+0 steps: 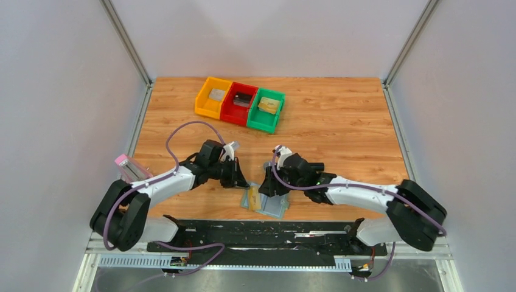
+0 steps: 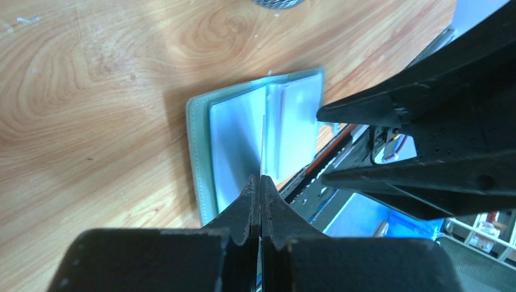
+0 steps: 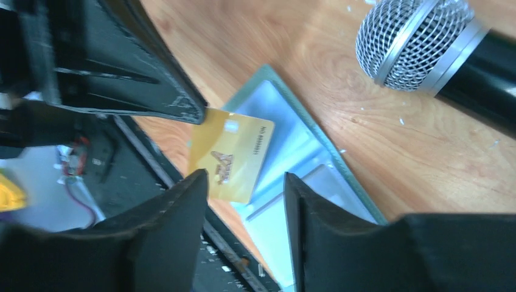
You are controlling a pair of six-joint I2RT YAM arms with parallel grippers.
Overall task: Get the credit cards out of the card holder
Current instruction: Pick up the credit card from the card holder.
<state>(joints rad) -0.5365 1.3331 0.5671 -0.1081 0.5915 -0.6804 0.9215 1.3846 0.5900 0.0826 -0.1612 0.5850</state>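
Note:
The pale blue-grey card holder (image 1: 272, 205) lies open on the wood near the table's front edge, both panels up (image 2: 234, 140). My left gripper (image 2: 260, 179) is shut on a gold-yellow credit card (image 3: 234, 155). The left wrist view shows that card edge-on as a thin line (image 2: 263, 146) over the holder's crease. In the right wrist view the card hangs over the holder's (image 3: 292, 146) left panel, and I cannot tell whether its lower edge still touches it. My right gripper (image 3: 244, 176) is open just above the holder with nothing between its fingers (image 2: 389, 109).
A black microphone with a silver mesh head (image 3: 420, 45) lies on the wood just beyond the holder. At the back stand a yellow bin (image 1: 213, 97), a red bin (image 1: 239, 103) and a green bin (image 1: 268, 111), each with something in it. A pink-capped object (image 1: 125, 161) is at the left edge.

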